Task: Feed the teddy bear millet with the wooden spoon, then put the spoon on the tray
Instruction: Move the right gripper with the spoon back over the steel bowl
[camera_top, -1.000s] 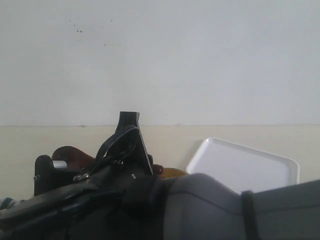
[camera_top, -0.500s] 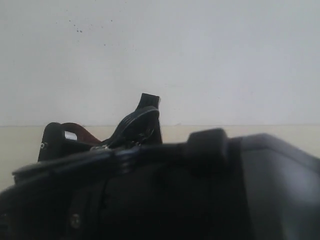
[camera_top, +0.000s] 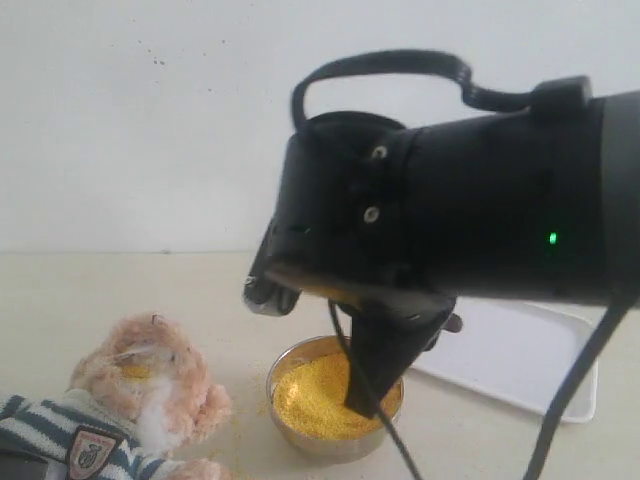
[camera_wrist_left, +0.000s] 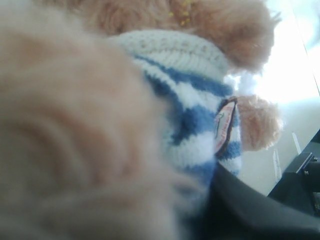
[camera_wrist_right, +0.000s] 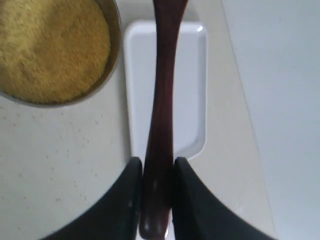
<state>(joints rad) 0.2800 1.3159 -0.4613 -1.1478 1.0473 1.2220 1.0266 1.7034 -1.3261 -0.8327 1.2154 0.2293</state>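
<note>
The teddy bear (camera_top: 140, 395) leans at the lower left, yellow grains on its muzzle. Close up, its striped shirt (camera_wrist_left: 190, 110) and fur fill the left wrist view. My left gripper (camera_wrist_left: 170, 195) is shut on the bear; one dark finger (camera_wrist_left: 245, 210) lies against the shirt, the other is hidden by fur. The millet (camera_top: 325, 395) fills a metal bowl (camera_wrist_right: 114, 60). My right gripper (camera_wrist_right: 157, 172) is shut on the wooden spoon's handle (camera_wrist_right: 162, 95), above the white tray (camera_wrist_right: 192, 90) beside the bowl. The spoon's bowl is out of view. The right gripper (camera_top: 372, 370) hangs to the right of the metal bowl.
The bulky right arm (camera_top: 450, 210) and its cable (camera_top: 385, 430) cover much of the exterior view and part of the tray (camera_top: 520, 360). Scattered grains dot the beige table (camera_wrist_right: 60, 160). A white wall (camera_top: 150, 120) stands behind.
The dark arm that blocked the lower exterior view has shifted right. The bear and the millet bowl now show; the tray stays in place.
</note>
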